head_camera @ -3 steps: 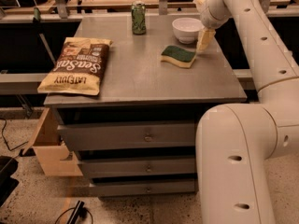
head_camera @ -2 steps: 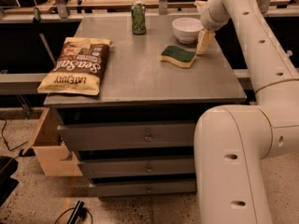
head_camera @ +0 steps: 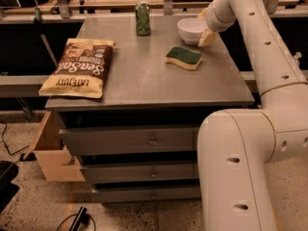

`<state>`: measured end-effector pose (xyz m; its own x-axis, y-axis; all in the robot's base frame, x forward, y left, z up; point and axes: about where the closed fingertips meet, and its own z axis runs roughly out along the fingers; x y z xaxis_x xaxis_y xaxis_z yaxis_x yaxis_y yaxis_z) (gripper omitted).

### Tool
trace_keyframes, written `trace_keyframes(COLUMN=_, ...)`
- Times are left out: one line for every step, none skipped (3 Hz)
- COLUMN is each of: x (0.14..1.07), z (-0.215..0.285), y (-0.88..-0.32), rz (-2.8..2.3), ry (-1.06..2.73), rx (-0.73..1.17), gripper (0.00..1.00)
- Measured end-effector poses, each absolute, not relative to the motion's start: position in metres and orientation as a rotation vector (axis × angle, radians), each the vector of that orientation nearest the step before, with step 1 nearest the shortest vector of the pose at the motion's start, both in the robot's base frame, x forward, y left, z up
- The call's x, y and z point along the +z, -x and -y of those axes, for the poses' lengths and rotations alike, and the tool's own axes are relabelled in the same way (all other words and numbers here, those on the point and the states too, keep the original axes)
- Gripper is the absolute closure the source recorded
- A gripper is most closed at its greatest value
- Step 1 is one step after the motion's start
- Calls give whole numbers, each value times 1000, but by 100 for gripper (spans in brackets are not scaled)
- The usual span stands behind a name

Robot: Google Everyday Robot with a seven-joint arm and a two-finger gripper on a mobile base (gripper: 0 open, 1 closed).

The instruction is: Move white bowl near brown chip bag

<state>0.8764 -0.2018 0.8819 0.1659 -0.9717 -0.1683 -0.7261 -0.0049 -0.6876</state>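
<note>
Here's the grey cabinet top (head_camera: 144, 78), and our marker is the green-and-yellow sponge (head_camera: 184, 57) lying flat on it. Just behind the sponge, close but apart from it, sits the white bowl (head_camera: 190, 30), upright on its foot. The gripper (head_camera: 207, 29) is behind the sponge and slightly to its right, hard up against the bowl's right side. Open or closed? About half open and closing, though I cannot tell from here whether it has any hold of the bowl. The big white arm (head_camera: 250, 143) rises in front of the sponge and to its right, then arches over to that spot.

Well to the left of the sponge, across bare tabletop, the brown chip bag (head_camera: 79, 69) lies flat with its lettering upside down. Behind the sponge and to its left, a green can (head_camera: 142, 18) stands upright. Below the sponge, the cabinet's drawers (head_camera: 151, 141) are stacked.
</note>
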Motion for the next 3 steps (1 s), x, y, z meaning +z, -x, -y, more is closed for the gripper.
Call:
trace_keyframes(x=877, z=200, y=-878, rz=-1616, ry=1790, rx=-469, gripper=65)
trace_keyframes(x=873, z=198, y=-879, rz=-1618, ry=1795, rx=-463, gripper=88)
trace_keyframes(x=869, z=196, y=-880, rz=-1619, ry=1799, rx=-458, gripper=100)
